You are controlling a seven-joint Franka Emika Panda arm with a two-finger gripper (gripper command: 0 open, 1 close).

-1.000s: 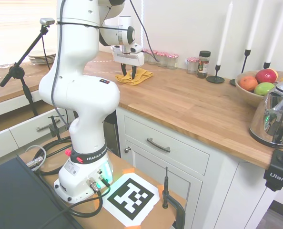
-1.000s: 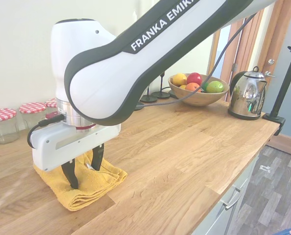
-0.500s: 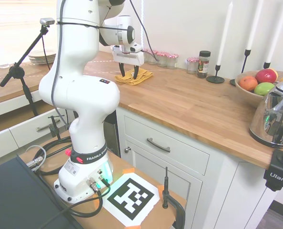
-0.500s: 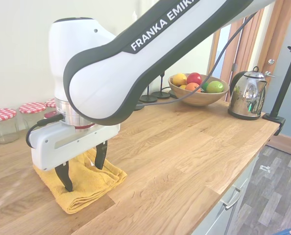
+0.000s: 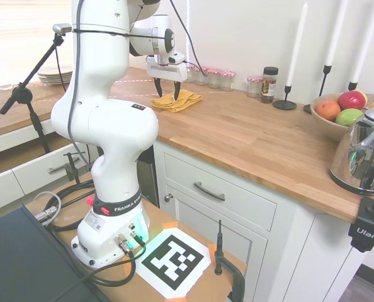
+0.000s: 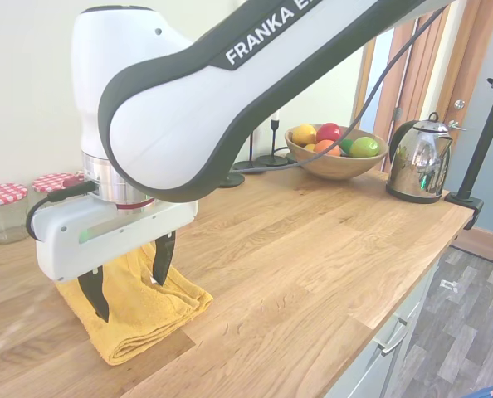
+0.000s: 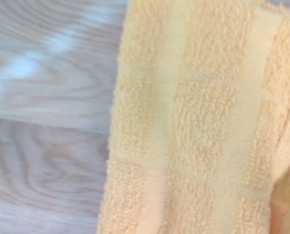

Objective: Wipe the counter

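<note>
I see a long brown wooden worktop [image 5: 250,135] on white cupboards in a kitchen. A folded yellow towel [image 6: 139,303] lies flat on it, near some jars [image 6: 2,207]. My hand [image 6: 129,275] hangs just above the towel. Its two fingers [image 6: 162,259] are spread wide apart and hold nothing.

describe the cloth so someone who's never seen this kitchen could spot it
Find the long wooden counter on white cabinets. Toward its far end, before the red-checked-lid jars, a folded towel lies flat under the arm's gripper, whose jaws stand open. It is the only soft, mustard-yellow thing there.
</note>
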